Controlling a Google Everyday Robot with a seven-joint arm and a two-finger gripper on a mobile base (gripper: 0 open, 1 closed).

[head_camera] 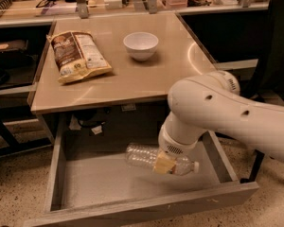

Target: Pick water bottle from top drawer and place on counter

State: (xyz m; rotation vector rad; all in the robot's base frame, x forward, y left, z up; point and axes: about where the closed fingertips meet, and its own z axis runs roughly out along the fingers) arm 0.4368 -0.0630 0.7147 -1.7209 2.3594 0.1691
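Note:
The top drawer [99,186] is pulled open below the counter [142,79]. My gripper [164,163] reaches down into the drawer on the white arm [217,112]. It is shut on the water bottle [141,156], a clear crinkled bottle lying sideways with its white cap [195,166] pointing right. A yellowish finger [163,162] crosses the bottle's middle and hides its label. The bottle hangs a little above the drawer's grey bottom, right of centre.
A chip bag [78,56] and a white bowl [140,45] sit on the counter. Cables and a tag [92,124] hang under the counter at the drawer's back. A cluttered bench [38,6] runs behind. A dark chair [277,56] stands at the right.

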